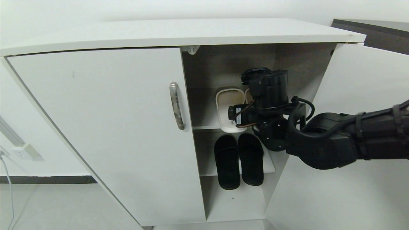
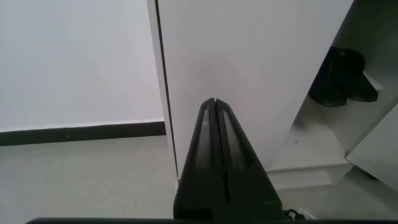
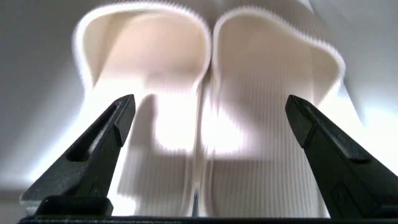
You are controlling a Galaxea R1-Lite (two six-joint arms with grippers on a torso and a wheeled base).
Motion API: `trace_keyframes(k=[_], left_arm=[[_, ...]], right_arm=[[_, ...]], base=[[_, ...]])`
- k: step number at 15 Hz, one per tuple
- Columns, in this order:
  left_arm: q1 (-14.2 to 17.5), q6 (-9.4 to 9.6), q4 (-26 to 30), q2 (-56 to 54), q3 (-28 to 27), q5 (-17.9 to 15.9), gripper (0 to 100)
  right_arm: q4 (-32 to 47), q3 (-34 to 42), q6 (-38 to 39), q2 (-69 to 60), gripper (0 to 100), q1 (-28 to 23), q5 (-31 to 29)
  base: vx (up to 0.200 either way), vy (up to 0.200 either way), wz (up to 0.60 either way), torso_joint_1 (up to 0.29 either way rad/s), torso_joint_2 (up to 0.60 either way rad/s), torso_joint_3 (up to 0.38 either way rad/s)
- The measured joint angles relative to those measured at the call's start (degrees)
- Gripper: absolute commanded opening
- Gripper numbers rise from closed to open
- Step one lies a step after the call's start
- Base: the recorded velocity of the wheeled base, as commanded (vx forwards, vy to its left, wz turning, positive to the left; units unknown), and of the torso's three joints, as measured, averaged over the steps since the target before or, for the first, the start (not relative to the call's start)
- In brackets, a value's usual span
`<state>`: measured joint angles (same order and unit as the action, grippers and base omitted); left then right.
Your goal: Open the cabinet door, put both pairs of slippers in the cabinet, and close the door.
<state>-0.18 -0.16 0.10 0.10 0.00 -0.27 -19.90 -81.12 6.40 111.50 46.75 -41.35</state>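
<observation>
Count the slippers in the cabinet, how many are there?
4. Two black slippers lie side by side on the lower shelf. Two white slippers sit side by side on the upper shelf, before the right gripper.

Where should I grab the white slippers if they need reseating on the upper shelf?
Clamp the white slippers across the pair's near ends, coming straight in from the open front: they lie side by side, framed by the right end effector's open fingers.
</observation>
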Motion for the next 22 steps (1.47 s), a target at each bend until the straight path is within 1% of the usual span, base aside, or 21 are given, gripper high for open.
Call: trace_keyframes(k=[4, 6, 8, 9, 12, 22], left_arm=[[0.0, 0.0, 0.0, 0.0, 0.0, 0.0, 0], [0.0, 0.02, 0.0, 0.0, 0.0, -0.1, 0], [0.0, 0.06, 0.0, 0.0, 0.0, -0.1, 0], [0.0, 0.06, 0.0, 0.0, 0.0, -0.1, 0], [0.0, 0.11, 0.0, 0.0, 0.0, -0.1, 0], [0.0, 0.06, 0.0, 0.0, 0.0, -0.1, 0]], right_arm=[[-3.7, 10.6, 1.2, -6.4, 100, 3.5, 0.7], [-6.8, 15.2, 1.8, -8.8, 100, 4.8, 1.0], [-9.8, 19.0, 1.7, -10.7, 100, 5.6, 2.5], [-10.6, 20.1, 1.7, -11.2, 0, 5.8, 3.0], [-11.6, 21.7, 1.6, -11.8, 0, 5.9, 3.5], [-11.7, 22.7, 1.6, -11.8, 0, 6.9, 3.5]], base=[[0.0, 0.0, 0.0, 0.0, 0.0, 0.0], [0.0, 0.0, 0.0, 0.0, 0.0, 0.0], [0.0, 0.0, 0.0, 0.0, 0.0, 0.0], [0.0, 0.0, 0.0, 0.0, 0.0, 0.0], [0.0, 0.0, 0.0, 0.0, 0.0, 0.0], [0.0, 0.0, 0.0, 0.0, 0.0, 0.0]])
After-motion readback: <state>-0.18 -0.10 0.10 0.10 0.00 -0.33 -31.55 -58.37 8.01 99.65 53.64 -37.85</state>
